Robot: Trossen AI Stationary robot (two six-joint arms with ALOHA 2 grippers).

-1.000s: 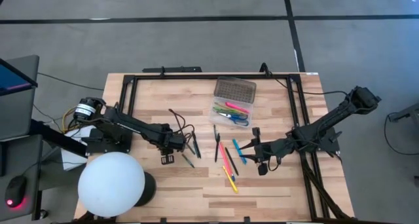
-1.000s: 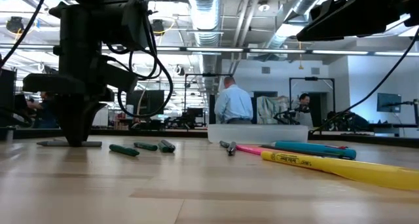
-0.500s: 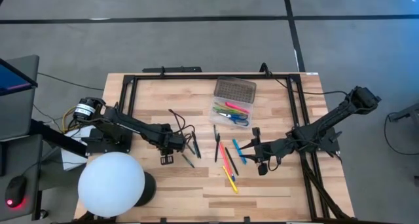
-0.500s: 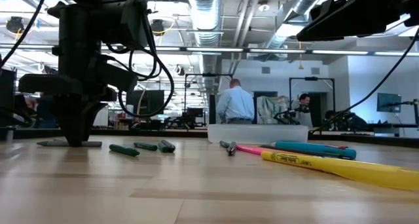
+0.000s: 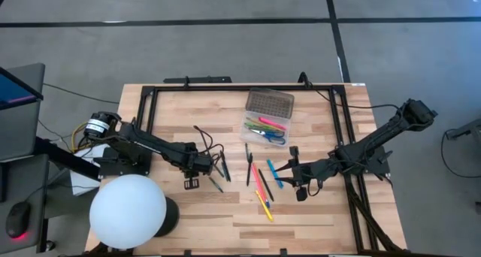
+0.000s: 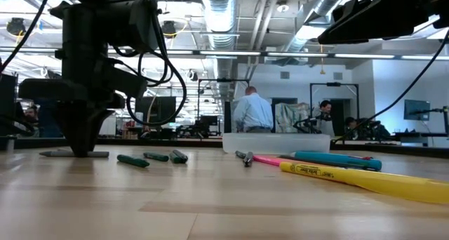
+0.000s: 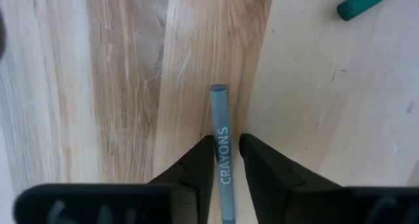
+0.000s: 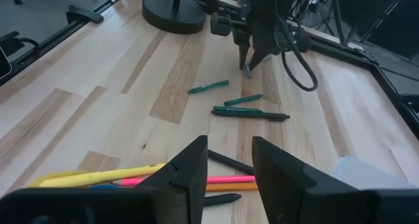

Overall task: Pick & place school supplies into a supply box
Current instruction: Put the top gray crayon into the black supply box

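Two dark arms of yours were at the wooden table (image 5: 316,212). Your left gripper (image 7: 227,160) was down at the tabletop on the left side, its fingers (image 7: 194,165) close on either side of a grey-blue crayon (image 7: 220,143) marked "CRAYONS", which lay flat on the wood; the jaws were closing on it but not yet gripping it. A green crayon (image 7: 364,1) lay apart from it, and in the low view several more green crayons (image 6: 133,161) lay just beside that gripper. Your right gripper (image 8: 226,164) waited over the middle-right of the table with its jaws parted and nothing between them, near a loose group of pens and markers that included a yellow highlighter (image 6: 365,180), a pink pen (image 5: 258,180) and a blue pen (image 5: 274,173). The supply box (image 5: 264,128) sat toward the far middle of the table, its dotted lid (image 5: 269,103) lying open behind it, and you already had pink, yellow and green pens and blue-handled scissors (image 5: 272,137) inside it. A person in a light shirt (image 6: 251,111) stood in the room beyond the table.
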